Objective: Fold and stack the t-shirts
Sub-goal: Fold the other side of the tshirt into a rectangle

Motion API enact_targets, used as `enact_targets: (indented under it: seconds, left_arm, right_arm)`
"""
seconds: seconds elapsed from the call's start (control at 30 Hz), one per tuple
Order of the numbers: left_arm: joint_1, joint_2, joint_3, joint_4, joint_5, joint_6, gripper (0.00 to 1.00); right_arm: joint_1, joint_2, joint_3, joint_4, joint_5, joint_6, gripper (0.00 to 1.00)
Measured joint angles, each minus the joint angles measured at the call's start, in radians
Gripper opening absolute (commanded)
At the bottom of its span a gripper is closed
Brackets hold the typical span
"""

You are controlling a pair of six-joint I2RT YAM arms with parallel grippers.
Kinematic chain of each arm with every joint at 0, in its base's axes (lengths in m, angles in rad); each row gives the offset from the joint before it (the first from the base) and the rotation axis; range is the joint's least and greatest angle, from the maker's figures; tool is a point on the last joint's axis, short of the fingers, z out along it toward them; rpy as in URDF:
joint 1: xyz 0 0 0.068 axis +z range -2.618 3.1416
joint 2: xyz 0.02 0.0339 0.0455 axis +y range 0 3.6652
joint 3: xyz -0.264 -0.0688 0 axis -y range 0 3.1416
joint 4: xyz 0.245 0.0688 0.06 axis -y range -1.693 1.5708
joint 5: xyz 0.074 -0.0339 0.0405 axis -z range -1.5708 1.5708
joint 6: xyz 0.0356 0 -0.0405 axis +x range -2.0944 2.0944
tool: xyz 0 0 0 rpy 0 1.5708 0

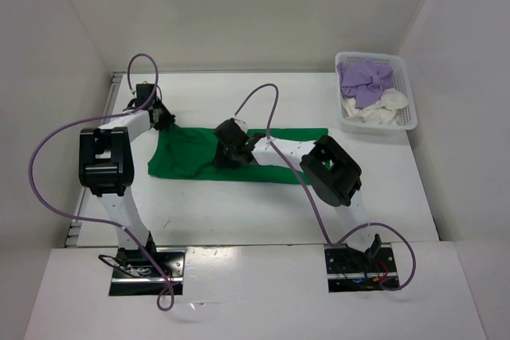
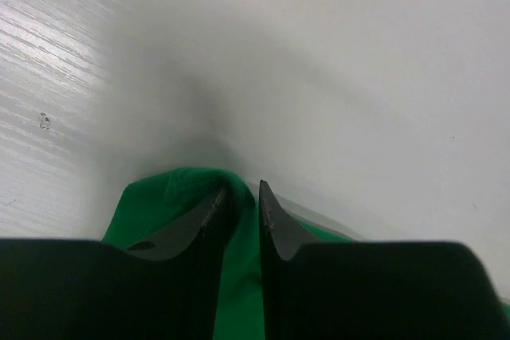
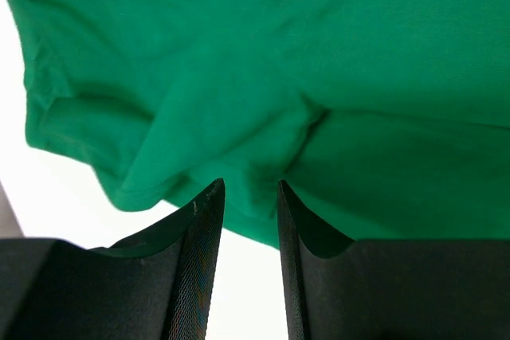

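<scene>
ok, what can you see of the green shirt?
The green shirt is bright green soft cloth, rumpled, laid out as a wide band on the white table, left of centre. Its far left corner is pinched in the left gripper. The right gripper, open, hovers at a wrinkled edge near its middle.

A bright green cloth t-shirt (image 1: 191, 161) lies spread across the white table (image 1: 239, 212), with the left gripper (image 1: 167, 119) at its far left corner and the right gripper (image 1: 229, 153) over its middle, while a white plastic lattice basket (image 1: 381, 126) at the far right holds a lavender-purple shirt (image 1: 362, 77) and a cream-white shirt (image 1: 382, 107).
</scene>
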Motion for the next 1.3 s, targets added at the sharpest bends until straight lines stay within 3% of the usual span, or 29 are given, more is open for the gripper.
enact_targets:
  seconds: [0.2,0.37,0.53,0.9,1.3]
  left_arm:
    - [0.014,0.019,0.002,0.000,0.010,-0.001,0.20]
    - [0.047,0.019,-0.001,0.009,0.026,-0.016,0.20]
    - [0.070,0.019,-0.038,0.029,0.039,-0.026,0.19]
    - [0.079,0.019,-0.060,0.040,0.061,-0.026,0.18]
    - [0.079,0.063,-0.005,0.034,0.064,-0.021,0.15]
  right_arm:
    - [-0.001,-0.002,-0.029,-0.014,0.020,0.014,0.41]
    - [-0.001,-0.002,-0.029,-0.013,0.006,0.019,0.39]
    - [-0.001,-0.001,-0.029,-0.014,-0.018,0.018,0.31]
    - [-0.002,0.026,-0.006,-0.016,-0.049,0.010,0.01]
    - [-0.002,-0.142,-0.119,-0.039,-0.042,-0.016,0.00]
